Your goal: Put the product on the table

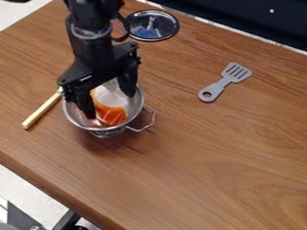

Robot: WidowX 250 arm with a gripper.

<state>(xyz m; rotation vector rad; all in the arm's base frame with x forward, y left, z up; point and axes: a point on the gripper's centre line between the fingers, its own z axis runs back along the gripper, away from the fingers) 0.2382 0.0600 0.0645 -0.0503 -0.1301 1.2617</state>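
- The gripper hangs over the metal bowl, near the table's lower-left edge, its two fingers spread apart with the product between them; whether either finger touches the product cannot be told.
- The product, orange with a pale upper part, lies inside the bowl, not on the bare table.
- The bowl's wall stands around the product, and a wire handle sticks out from the side that faces the middle of the table.
- A pale yellow stick lies at a slant between the bowl and the table's lower-left edge, one end close by the bowl's rim.
- A round lid with a knob lies near the table's far edge, just beside the arm.
- A grey slotted spatula lies well apart from the bowl, towards the far edge, its slotted end pointing that way.
- The arm and the gripper cover the bowl's far rim and part of the product, so its full shape is hard to make out.
- The stick's upper end meets the gripper's outline, and what it joins there is unclear.
- A blue patch shows in the lid; whether it is a reflection cannot be told.
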